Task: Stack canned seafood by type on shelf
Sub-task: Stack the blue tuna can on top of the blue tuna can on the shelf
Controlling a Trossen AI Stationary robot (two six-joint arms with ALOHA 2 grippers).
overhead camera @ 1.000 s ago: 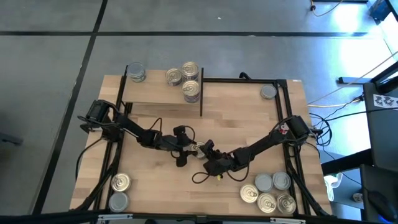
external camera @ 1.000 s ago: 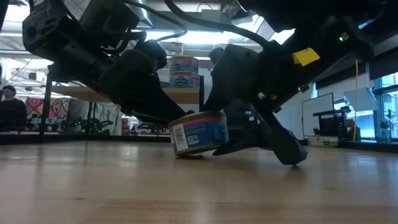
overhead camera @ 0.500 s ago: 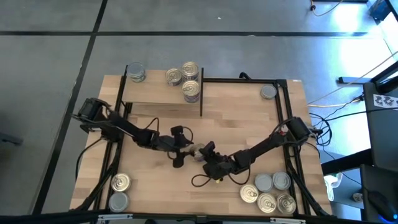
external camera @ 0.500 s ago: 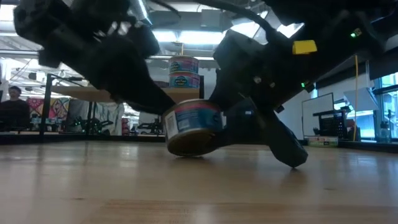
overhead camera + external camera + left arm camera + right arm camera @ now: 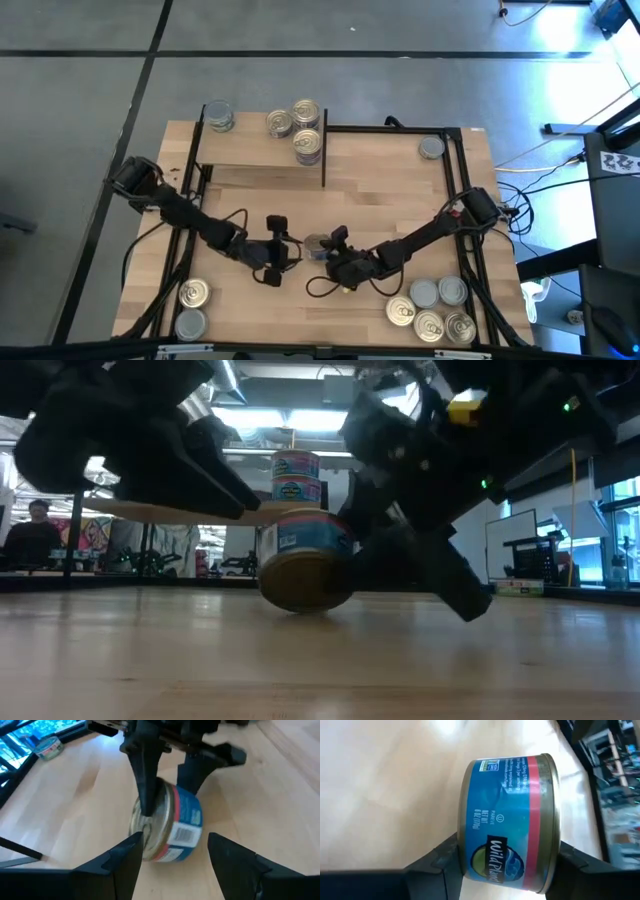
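- Your tin (image 5: 316,243) sits near the middle of the surface (image 5: 400,190), towards its front edge, tipped partway over with its round axis well off level and its gold end facing the low camera.
- The right gripper (image 5: 330,247) has its jaws closed across the tin's two flat ends; the right wrist view shows the blue-and-red label filling the gap between the fingers.
- The left gripper (image 5: 172,857) stands just beside the tin on the other side, jaws open and empty, so the right arm owns the lift.
- The shelf (image 5: 260,155) lies at the far-left corner, well apart, with stacked tins (image 5: 308,140) on it.
- Only the low view shows the tin's rim touching the surface; from above that contact is hidden.
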